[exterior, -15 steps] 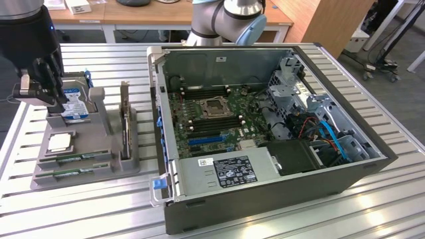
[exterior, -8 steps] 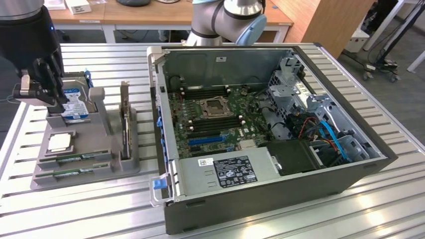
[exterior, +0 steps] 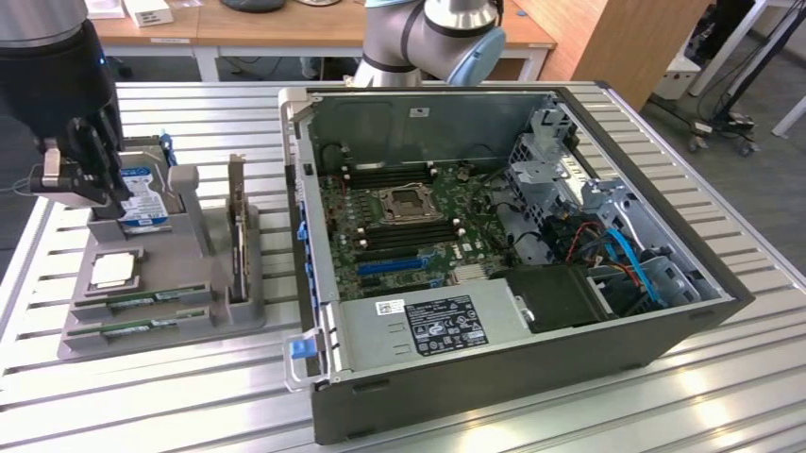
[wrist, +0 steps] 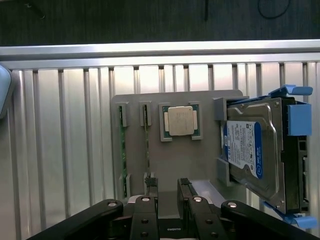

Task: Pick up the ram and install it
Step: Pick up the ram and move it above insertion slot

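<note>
The tool [wrist: 168,186] is seen open, with nothing between its fingers, and is held above the grey holder [wrist: 200,165] on the table [exterior: 164,396]. In the exterior view it hangs over the drive [exterior: 145,198], at the holder's 12 o'clock end. The ram [exterior: 142,302] is untouched: two green sticks are seated on edge in slots at the holder's 6 o'clock end, with the CPU [exterior: 113,269] between them and the drive. The open case [exterior: 504,368] stands at 3 o'clock of the holder, and the card [exterior: 236,222] is propped upright between the two.

Several faults may be expected. Since the tool is nearest the drive, a descent made without a shift toward 6 o'clock would likely land on the drive or the CPU rather than the ram. The sticks are thin and set close side by side, so both could be straddled, or one knocked askew, if the fingers are not centred on a single stick. A grip taken off the middle could let the stick tilt when lifted. The upright card lies across the way to the case and could be struck by a low carry. At the board [exterior: 346,212], a stick brought down skewed or reversed could be jammed in its slot or left half seated.
</note>
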`<state>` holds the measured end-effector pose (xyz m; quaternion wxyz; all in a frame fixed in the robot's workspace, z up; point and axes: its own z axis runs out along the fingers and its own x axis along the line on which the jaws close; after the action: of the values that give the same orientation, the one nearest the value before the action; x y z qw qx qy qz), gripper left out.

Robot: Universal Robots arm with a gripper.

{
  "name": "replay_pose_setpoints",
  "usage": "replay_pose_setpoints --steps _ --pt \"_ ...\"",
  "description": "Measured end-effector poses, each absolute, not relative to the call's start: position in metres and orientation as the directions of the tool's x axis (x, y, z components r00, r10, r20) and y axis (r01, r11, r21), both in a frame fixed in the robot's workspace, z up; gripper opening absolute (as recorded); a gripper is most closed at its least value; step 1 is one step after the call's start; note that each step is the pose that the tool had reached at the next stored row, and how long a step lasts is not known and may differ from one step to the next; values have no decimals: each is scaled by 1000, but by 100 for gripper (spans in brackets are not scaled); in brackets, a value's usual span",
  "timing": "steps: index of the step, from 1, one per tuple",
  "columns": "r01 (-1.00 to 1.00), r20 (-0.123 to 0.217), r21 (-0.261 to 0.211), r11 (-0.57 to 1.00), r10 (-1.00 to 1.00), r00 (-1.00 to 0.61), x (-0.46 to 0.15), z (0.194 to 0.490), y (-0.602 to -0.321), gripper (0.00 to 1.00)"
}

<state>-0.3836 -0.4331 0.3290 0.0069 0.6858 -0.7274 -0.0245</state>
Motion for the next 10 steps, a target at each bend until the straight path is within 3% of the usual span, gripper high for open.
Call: replay_pose_setpoints --steps 10 --pt "-997 -24 45 58 -998 -59 -384 310 -433 29"
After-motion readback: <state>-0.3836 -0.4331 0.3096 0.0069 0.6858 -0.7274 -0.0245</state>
